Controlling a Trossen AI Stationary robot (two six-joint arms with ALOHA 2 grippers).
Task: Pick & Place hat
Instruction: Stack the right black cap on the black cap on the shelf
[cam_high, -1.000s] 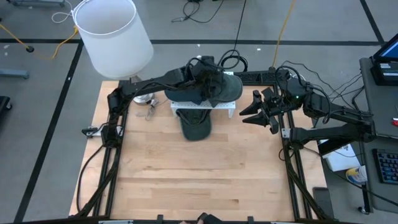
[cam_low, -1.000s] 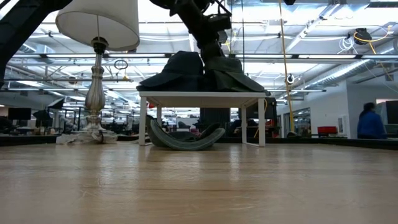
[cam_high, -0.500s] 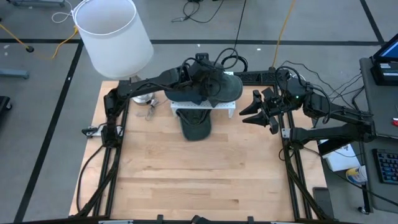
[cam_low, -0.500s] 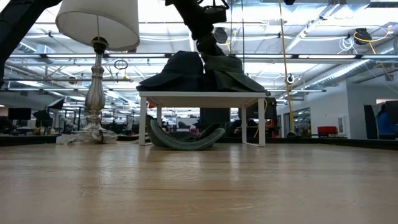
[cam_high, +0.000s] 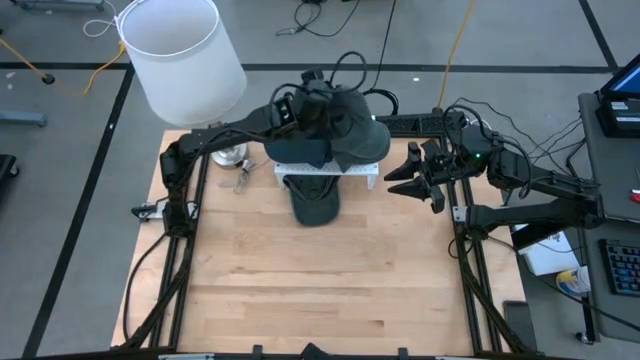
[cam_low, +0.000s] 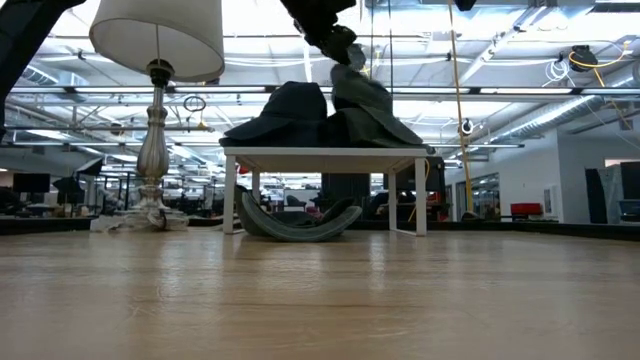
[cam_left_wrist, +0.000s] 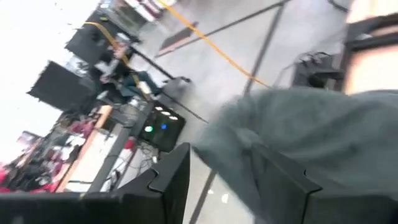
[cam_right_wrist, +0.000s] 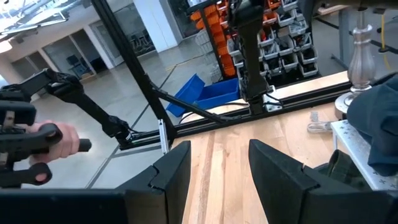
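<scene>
One hat (cam_high: 352, 132) hangs from your left fingers (cam_high: 318, 100), closed on it above the shelf (cam_high: 330, 170); right fingers (cam_high: 400, 180) wait open.

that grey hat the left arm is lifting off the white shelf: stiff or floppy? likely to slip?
Probably floppy: the grey hat droops from the left gripper in folds, its lower edge trailing on the white shelf. Likely light. As soft fabric pinched at one point, it may swing or snag the dark hat beside it.
</scene>
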